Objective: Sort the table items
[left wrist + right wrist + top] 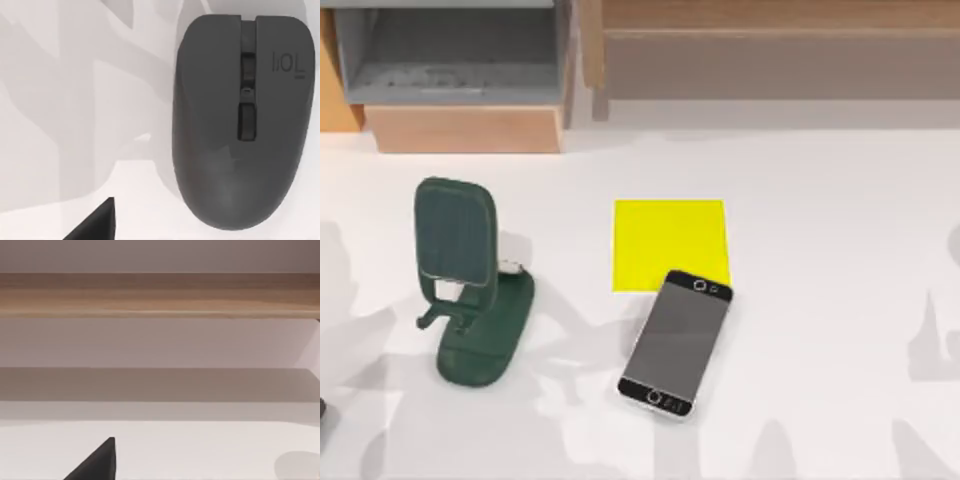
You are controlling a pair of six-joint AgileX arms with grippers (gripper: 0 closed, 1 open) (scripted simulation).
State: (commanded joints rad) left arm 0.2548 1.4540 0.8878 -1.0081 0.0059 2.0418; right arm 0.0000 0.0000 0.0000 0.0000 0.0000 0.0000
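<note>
The smartphone [676, 342] lies flat on the white table [840, 240] near the middle, grey screen up. Its far end overlaps the near edge of a yellow square mat [669, 243]. The dark grey oval mouse [242, 120] rests on the table right under my left wrist camera, scroll wheel facing up. A dark fingertip [97, 225] of my left gripper shows beside the mouse, apart from it. Another dark fingertip [97, 465], of my right gripper, hangs over bare tabletop and faces a wooden shelf [160, 295].
A dark green phone stand [470, 285] stands at the left, with a small white object [512, 255] just behind it. A wooden cabinet with an open grey compartment [455, 60] sits at the back left. A long wooden shelf [780, 50] runs along the back right.
</note>
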